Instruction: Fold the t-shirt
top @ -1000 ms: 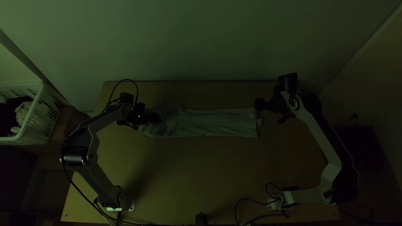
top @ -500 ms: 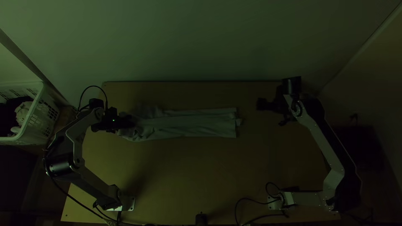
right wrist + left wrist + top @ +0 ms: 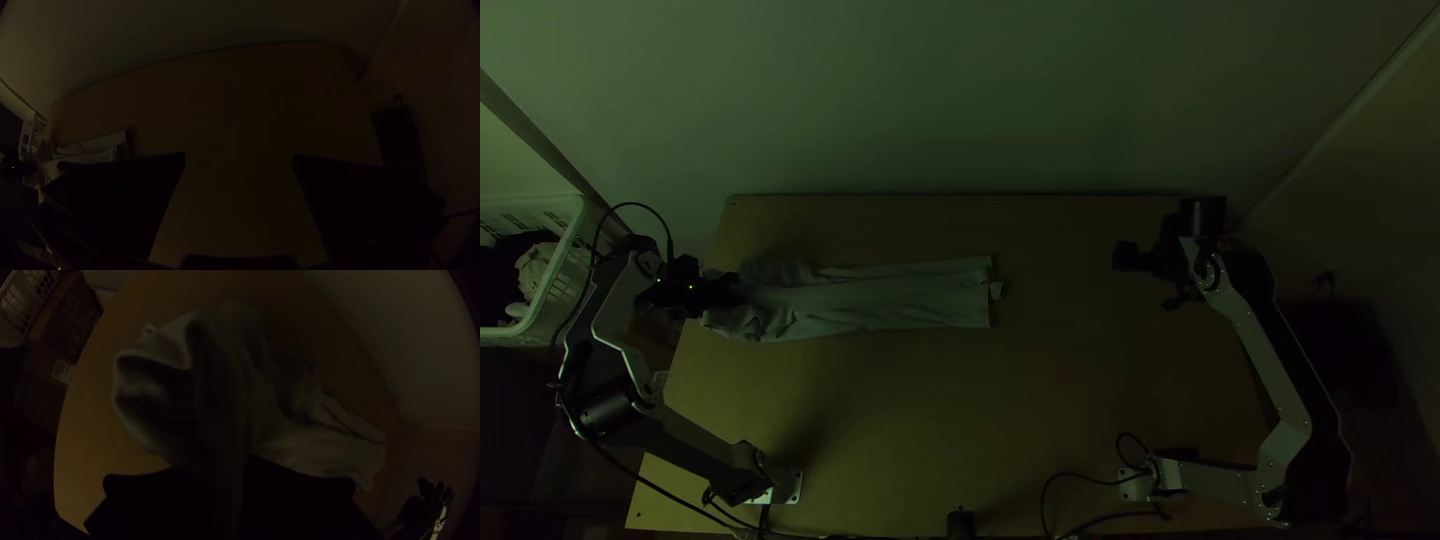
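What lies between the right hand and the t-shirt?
The wooden table itself, bare from the t-shirt to the right hand, as the top view shows.

T-shirt [image 3: 880,302]: pale grey-green, plain, darker grey in the creases; no print made out. Surface [image 3: 930,420]: yellowish brown, plain. Left tool [image 3: 730,290] and right tool [image 3: 1122,256]: both black throughout. Left arm [image 3: 692,440] and right arm [image 3: 1270,360]: silver-grey links, black joints; green points of light [image 3: 691,287] on the former. Cables [image 3: 1044,500]: black. Basket [image 3: 572,290]: off-white, patterned with rows of slots; contents noted as one dark cloth [image 3: 500,262] and one pale grey cloth [image 3: 534,270]. Wall [image 3: 960,90]: grey-green, unpatterned. Box [image 3: 62,322]: brown, with a whitish label [image 3: 62,371] bearing dark marks.
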{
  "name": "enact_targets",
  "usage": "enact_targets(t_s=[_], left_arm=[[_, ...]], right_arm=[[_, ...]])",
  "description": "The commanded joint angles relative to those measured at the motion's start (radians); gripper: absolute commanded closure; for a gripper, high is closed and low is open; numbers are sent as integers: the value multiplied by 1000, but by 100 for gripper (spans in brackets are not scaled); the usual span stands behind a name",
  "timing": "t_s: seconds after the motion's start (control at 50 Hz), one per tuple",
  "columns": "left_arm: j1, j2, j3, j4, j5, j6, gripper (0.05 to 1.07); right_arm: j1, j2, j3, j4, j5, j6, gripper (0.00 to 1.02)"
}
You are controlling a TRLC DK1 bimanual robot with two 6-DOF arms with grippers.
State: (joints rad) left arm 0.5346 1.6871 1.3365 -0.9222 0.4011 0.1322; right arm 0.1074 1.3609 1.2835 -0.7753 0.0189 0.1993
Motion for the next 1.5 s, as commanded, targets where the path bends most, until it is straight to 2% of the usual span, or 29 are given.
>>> enact_targets(t_s=[0.0, 0.22, 0.46, 0.66, 0.84, 1.0, 1.48], left_arm=[[-76, -107, 46, -50, -22, 9, 104], [-278, -153, 145, -179, -94, -59, 104], [-498, -122, 208, -181, -154, -175, 104], [-650, -46, 317, -181, -211, -227, 104], [-759, 43, 434, -190, -258, -252, 104], [-848, 161, 587, -264, -283, -275, 104], [-1087, 427, 891, -345, -314, -316, 104]], right_arm=[[-9, -42, -41, 14, 9, -18, 4], [-17, -62, -64, 16, 9, -18, 4], [-38, -88, -101, 18, 9, -28, 4], [-60, -106, -124, 21, 9, -35, 4], [-77, -125, -153, 24, 9, -43, 4], [-100, -141, -184, 57, 9, -44, 4], [-133, -157, -234, 94, 9, -57, 4]])
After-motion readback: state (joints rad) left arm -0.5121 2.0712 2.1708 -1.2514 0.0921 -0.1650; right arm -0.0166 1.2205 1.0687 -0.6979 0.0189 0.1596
